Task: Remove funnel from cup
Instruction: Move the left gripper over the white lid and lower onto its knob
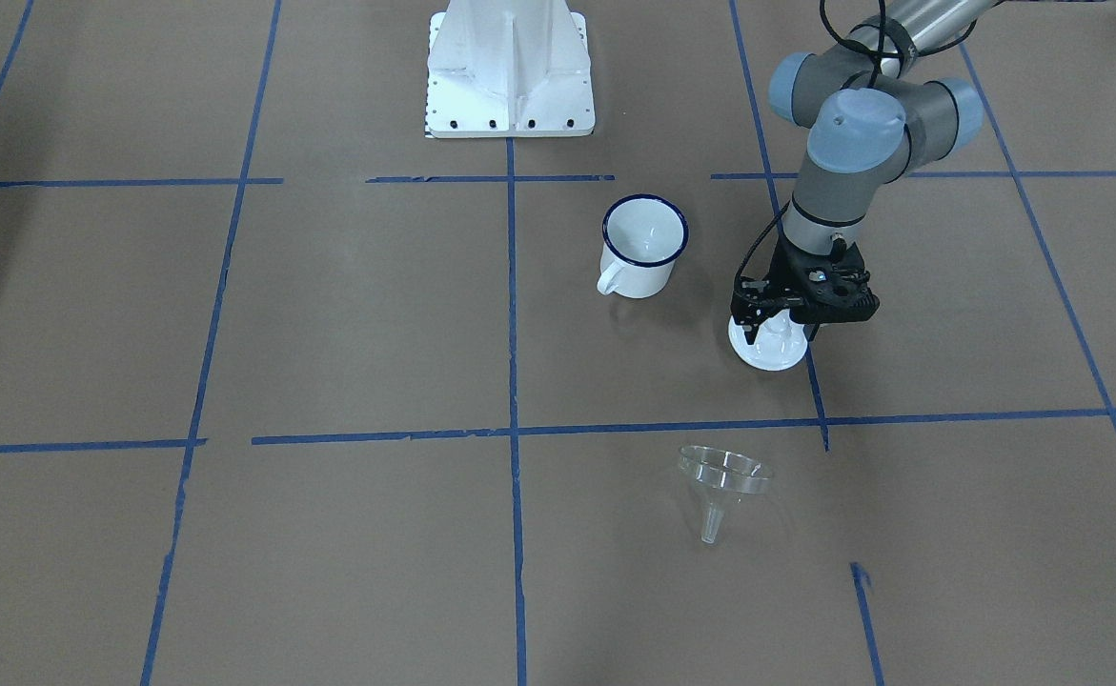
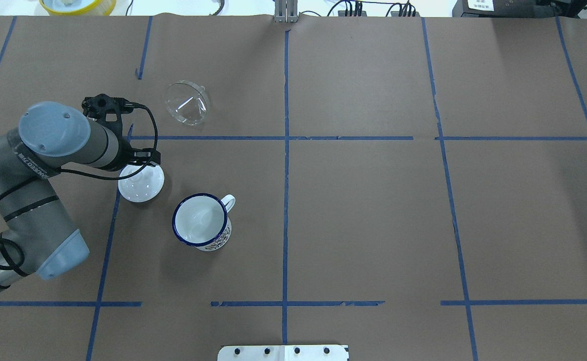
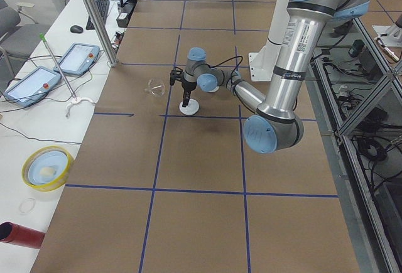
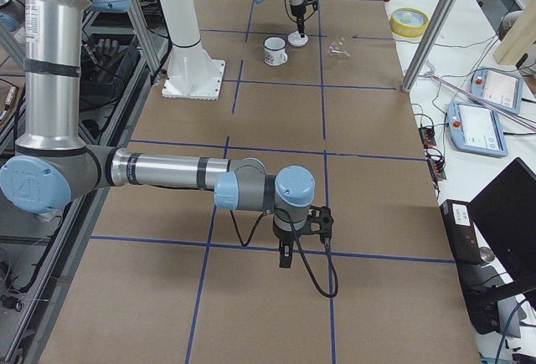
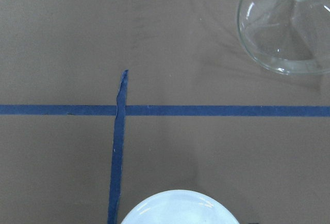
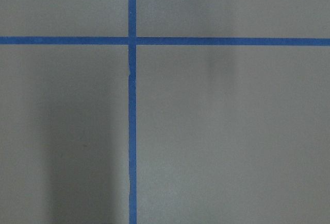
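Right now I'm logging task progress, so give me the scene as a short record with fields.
funnel: out of the cup, lying on its side on the table, touching nothing else
cup: upright, empty
lid: flat on the table beside the cup, apart from it
left gripper: down over the lid, fingers either side of its knob, seemingly open
right gripper: far from the things, above bare table; open
task state: funnel already removed
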`<state>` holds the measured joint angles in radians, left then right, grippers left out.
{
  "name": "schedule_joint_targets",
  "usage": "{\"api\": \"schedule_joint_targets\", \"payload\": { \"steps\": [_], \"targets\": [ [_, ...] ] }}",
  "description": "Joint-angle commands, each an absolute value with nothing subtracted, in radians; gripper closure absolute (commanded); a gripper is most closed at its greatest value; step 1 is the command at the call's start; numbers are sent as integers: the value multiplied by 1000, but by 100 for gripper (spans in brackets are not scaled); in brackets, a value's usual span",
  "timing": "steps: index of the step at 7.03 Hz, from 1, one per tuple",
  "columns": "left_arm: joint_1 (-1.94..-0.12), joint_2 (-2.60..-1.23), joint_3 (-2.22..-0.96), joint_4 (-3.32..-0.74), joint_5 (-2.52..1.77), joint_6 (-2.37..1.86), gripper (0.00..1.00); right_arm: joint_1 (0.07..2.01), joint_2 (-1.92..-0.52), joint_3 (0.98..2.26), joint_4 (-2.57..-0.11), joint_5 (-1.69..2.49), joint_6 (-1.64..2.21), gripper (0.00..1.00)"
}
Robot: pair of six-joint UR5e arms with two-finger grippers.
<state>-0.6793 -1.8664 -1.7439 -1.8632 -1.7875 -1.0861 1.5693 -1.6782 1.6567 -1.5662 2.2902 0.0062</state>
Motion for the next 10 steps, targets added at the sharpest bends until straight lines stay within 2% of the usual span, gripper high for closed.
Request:
{"api": "schedule_joint_targets", "payload": {
  "steps": [1, 2, 5, 10],
  "targets": [
    [-676, -1840, -1752, -1864, -1837, -1086, 27, 1569, -1678, 1657, -1566, 2290, 6, 0],
    [-676, -1832, -1762, -1862, -1854, -1085, 33, 1569, -1678, 1655, -1566, 2290, 6, 0],
    [-676, -1832, -1776, -1862, -1858, -1085, 39, 1569, -1678, 1657, -1566, 2290, 6, 0],
    [-677, -1844, -1772, -1836, -1858, -1085, 39, 1569, -1678, 1657, -1566, 2290, 6, 0]
  ]
}}
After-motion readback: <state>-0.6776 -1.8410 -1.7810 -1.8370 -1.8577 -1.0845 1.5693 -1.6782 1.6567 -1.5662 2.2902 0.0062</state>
